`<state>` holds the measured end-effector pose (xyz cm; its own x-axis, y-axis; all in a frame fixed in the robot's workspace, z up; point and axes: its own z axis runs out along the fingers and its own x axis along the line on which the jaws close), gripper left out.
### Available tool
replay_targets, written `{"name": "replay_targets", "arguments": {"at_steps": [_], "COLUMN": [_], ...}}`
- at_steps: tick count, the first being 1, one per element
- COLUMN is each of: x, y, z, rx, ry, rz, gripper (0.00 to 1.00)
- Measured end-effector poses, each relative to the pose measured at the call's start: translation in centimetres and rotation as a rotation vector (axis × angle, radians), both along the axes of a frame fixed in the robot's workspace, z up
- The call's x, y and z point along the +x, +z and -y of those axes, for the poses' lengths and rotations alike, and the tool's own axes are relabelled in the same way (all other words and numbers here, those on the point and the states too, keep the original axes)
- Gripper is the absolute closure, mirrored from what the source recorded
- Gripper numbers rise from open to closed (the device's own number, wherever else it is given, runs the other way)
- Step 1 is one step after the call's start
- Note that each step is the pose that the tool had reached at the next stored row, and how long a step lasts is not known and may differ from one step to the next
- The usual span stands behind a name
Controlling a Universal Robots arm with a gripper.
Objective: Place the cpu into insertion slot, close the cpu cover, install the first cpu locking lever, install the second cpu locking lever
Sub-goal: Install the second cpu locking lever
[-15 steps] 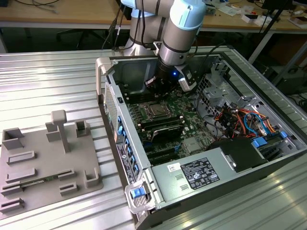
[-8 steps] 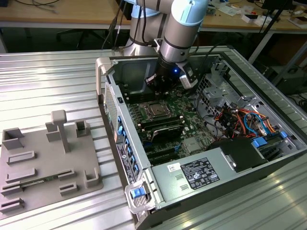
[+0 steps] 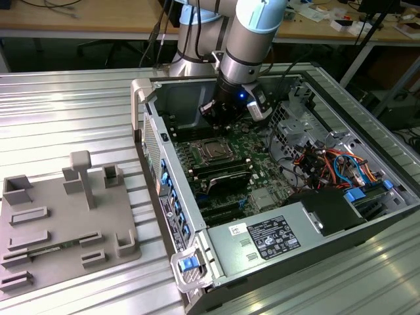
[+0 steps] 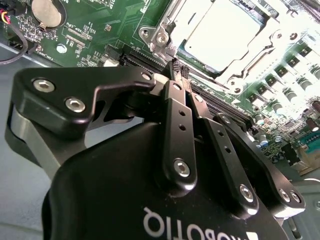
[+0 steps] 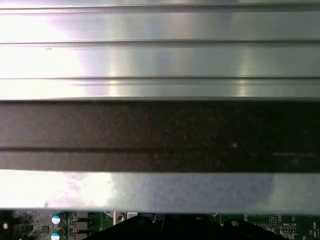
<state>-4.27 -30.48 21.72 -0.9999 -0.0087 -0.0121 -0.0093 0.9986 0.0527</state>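
I have the hand (image 4: 176, 67) down inside the open computer case (image 3: 367, 216), poised over the motherboard (image 3: 259, 147) just short of the socket; in the second wrist view its fingers (image 4: 179, 125) are drawn together to a narrow tip with nothing gripped between them, so I log it as closed and empty.

The cpu (image 4: 232, 35) lies flat in the insertion slot (image 4: 272, 40), just beyond the fingertips; its bright metal top fills the square opening; that step I judge done.

The cpu cover (image 4: 182, 22) appears to lie down around the chip, its frame flush on the socket rather than standing up; I judge it closed, though glare on the metal keeps me from being sure at every edge.

The fingertips sit at the near edge of the socket, close to a thin wire-like lever (image 4: 175, 65) running along that side; whether they touch it I cannot tell; whether either locking lever is already latched I cannot tell either.

In the exterior view the socket (image 3: 213, 151) sits just ahead of and below the hand (image 3: 220, 118); the grey fixture tray (image 3: 65, 223) lies well away on the ribbed tabletop (image 3: 65, 111), outside the case.

Status as I read it: chip seated; cover probably down; levers unresolved.
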Motion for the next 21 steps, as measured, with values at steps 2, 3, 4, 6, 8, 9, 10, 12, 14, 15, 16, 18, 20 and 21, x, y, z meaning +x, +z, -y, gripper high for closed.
{"name": "replay_targets", "arguments": {"at_steps": [2, 3, 4, 6, 8, 9, 10, 12, 14, 15, 16, 18, 20, 21], "x": [0.0, 0.0, 0.0, 0.0, 0.0, 0.01, 0.05, 0.17, 0.49, 0.72, 1.35, 1.71, 1.87, 1.89], "y": [0.0, 0.0, 0.0, 0.0, 0.0, 0.0, 0.0, 0.0, 0.0, 0.0, 0.0, 0.01, -0.01, 0.0], "z": [0.07, 0.07, 0.08, 0.08, 0.09, 0.09, 0.1, 0.1, 0.09, 0.09, 0.09, 0.11, 0.28, 0.4], "rx": [0.0, 0.0001, 0.0, 0.0001, 0.0, 0.0, -0.0001, 0.0, -0.0002, -0.0001, -0.0002, -0.0002, 0.0, -0.0003], "ry": [0.0, 0.0, 0.0, 0.0, 0.0, 0.0, 0.0, 0.0, 0.0, 0.0, 0.0, -0.001, -0.001, -0.001], "rz": [0.0, 0.0, -0.0001, 0.0, 0.0, 0.0, -0.0001, -0.0001, -0.0003, -0.0005, -0.0021, -0.0056, -0.0069, -0.0077], "gripper": [0.89, 0.89, 0.89, 0.89, 0.89, 0.89, 0.89, 0.89, 0.89, 0.89, 0.89, 0.89, 0.89, 0.89]}}
